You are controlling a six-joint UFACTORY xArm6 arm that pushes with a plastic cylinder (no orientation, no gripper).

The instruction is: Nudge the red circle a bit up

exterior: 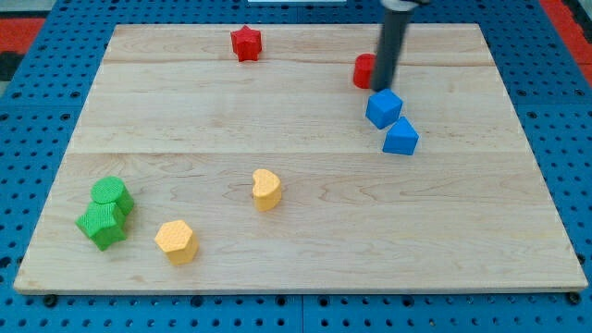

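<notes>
Yellow hexagon (176, 241): nearest the board's bottom edge, toward the bottom-left corner.
Red circle (363, 70): near the top edge, right of centre; its right side is hidden behind the rod.
My tip (382, 88): at the red circle's lower right, touching or just beside it; contact cannot be told.
Jaws: the arm ends in 1 plain dark rod (391, 46), so nothing opens, closes or grips.
Blue cube (383, 108): just below the tip.
Blue block (400, 138): touching the cube's lower right; wedge-like shape.
Red star (245, 43): near the top edge, well left of the circle.
Yellow heart (266, 189): about mid-board, lower half.
Green blocks: 2 touching near the left edge, upper one (111, 195), star-like lower one (102, 225).
Wooden board (499, 231): light planks on a blue pegboard (37, 92).
</notes>
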